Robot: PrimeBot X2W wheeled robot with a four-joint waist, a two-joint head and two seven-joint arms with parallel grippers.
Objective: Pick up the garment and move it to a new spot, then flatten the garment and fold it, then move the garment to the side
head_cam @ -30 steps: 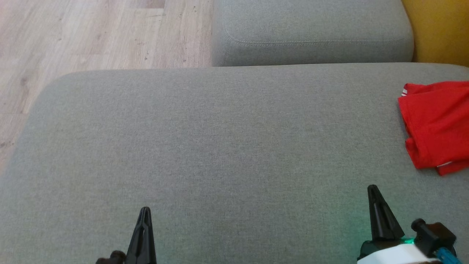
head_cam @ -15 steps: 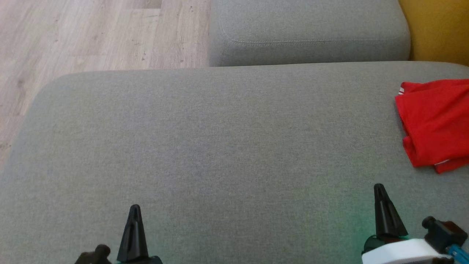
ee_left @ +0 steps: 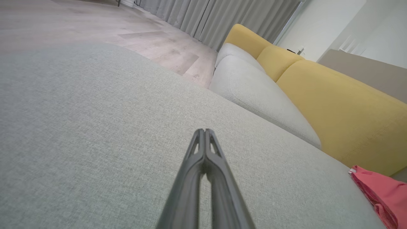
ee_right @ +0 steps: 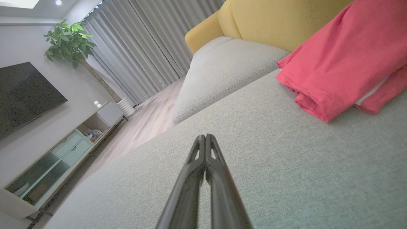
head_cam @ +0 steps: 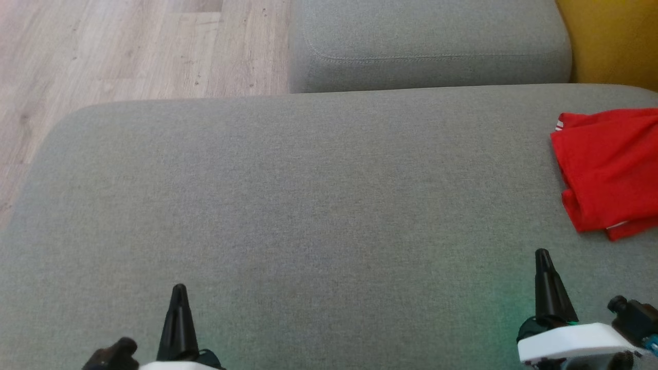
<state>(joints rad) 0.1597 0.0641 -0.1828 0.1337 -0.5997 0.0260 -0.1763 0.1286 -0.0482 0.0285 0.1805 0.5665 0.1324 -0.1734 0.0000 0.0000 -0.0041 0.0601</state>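
Note:
A folded red garment (head_cam: pixel 609 167) with white trim lies at the right edge of the grey sofa seat (head_cam: pixel 308 195); it also shows in the right wrist view (ee_right: pixel 343 63) and at the lower right of the left wrist view (ee_left: pixel 381 194). My left gripper (head_cam: pixel 178 290) hovers over the seat's near left, shut and holding nothing. My right gripper (head_cam: pixel 542 256) is at the near right, just below and left of the garment, also shut and not touching it. Their fingertips meet in both wrist views (ee_left: pixel 203 131) (ee_right: pixel 203 136).
A second grey cushion (head_cam: pixel 432 46) adjoins the seat at the back, with a yellow backrest (head_cam: pixel 611 41) to the right. Wooden floor (head_cam: pixel 103 51) lies beyond the seat's left edge. A TV (ee_right: pixel 22 95), a cabinet (ee_right: pixel 60 152) and a plant (ee_right: pixel 68 43) stand across the room.
The head camera has shifted, so the whole scene slides left and up. Both grippers have spread apart slightly. The garment lies as before.

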